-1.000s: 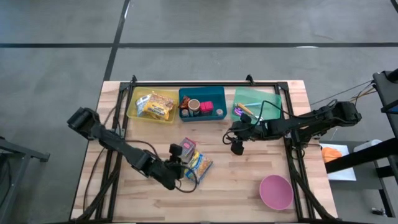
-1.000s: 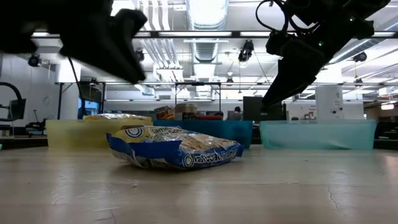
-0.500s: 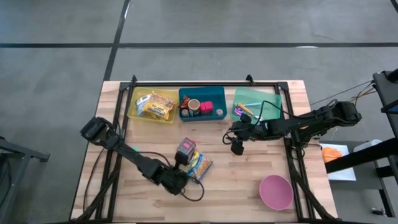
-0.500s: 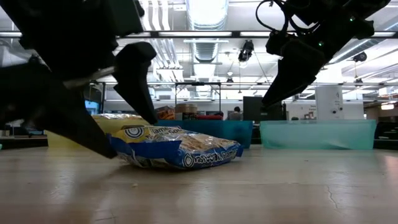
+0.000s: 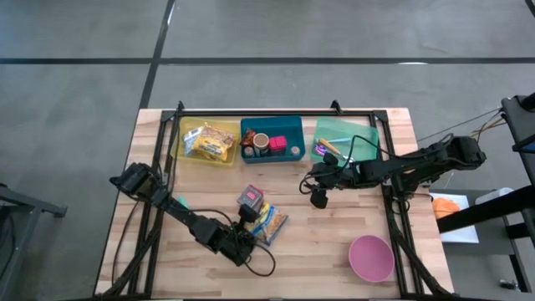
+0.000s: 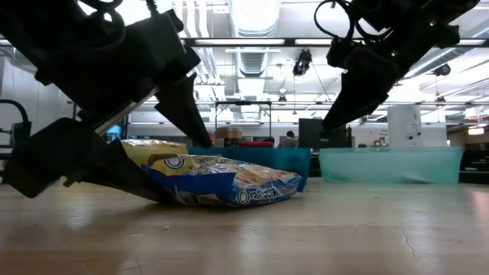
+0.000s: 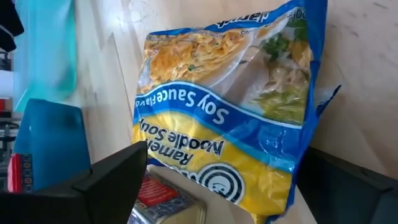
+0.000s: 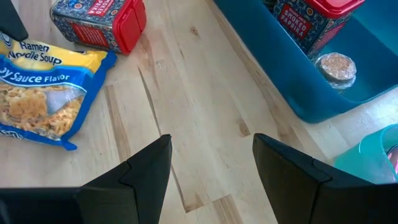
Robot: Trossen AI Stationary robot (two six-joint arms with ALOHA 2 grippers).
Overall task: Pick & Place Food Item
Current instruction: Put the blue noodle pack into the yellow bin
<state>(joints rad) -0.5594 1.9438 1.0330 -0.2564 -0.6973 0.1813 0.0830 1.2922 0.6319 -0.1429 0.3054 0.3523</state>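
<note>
Grasp approach: the left gripper [image 5: 251,238], jaws wide, straddles the blue-and-yellow plastic ramen noodle packet [image 5: 268,222] at lower centre of the wooden desk [image 5: 334,226]; closing comes next.

A light butcher-block wooden table [image 5: 334,251] stands on a grey concrete floor [image 5: 75,100] crossed by dark seam lines. A black metal frame [image 5: 251,112] runs along the table's far edge. Seen level across the tabletop, the room behind is a large open hall with a high ceiling, long bright strip lights [image 6: 252,15] and exposed silver ductwork [image 6: 248,65]. White walls and pale pillars [image 6: 401,122] stand far back, with dark shelving [image 6: 241,114] between them.
</note>
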